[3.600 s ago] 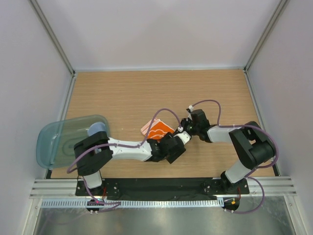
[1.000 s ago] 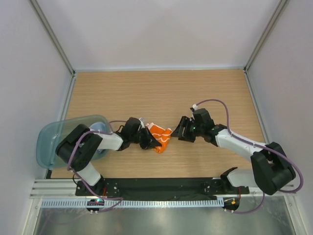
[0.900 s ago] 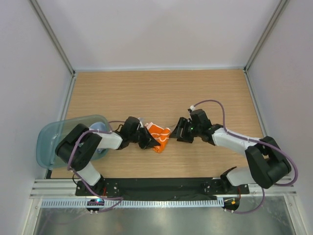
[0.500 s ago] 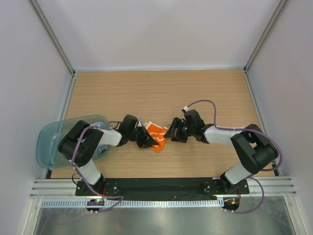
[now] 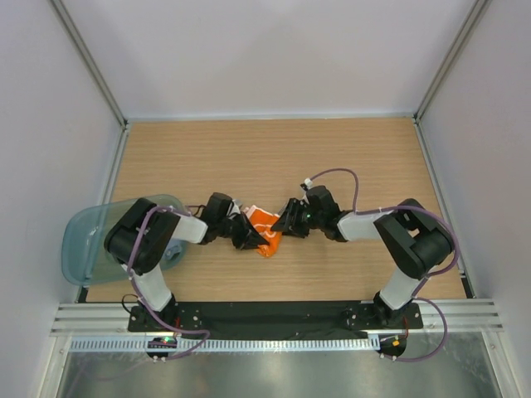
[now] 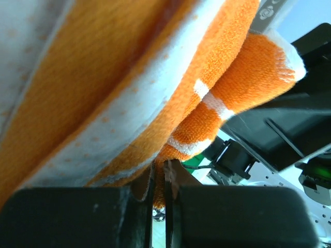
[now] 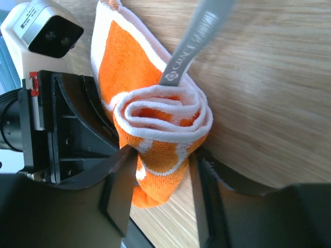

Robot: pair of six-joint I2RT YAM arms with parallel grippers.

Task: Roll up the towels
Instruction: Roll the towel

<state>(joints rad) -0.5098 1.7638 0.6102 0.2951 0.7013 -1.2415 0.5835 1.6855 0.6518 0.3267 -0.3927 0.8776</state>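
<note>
Two grippers meet mid-counter point(image 5: 348, 149) on the rolled orange-and-white patterned terry towel point(image 7: 155, 134) (roll nearly complete): left gripper point(image 6: 158, 199) pinches its edge, right gripper point(image 7: 160, 178) straddles it, fingers apart; tightening seems next.

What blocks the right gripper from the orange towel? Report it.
Nothing visible does. The right gripper already has its fingers on either side of the rolled end of the orange towel, and the left gripper holds the towel's other side.

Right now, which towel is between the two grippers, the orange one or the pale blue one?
The orange and white towel, rolled up at mid-table with both grippers on it. The pale blue towel lies apart in the tray at the left edge.
</note>
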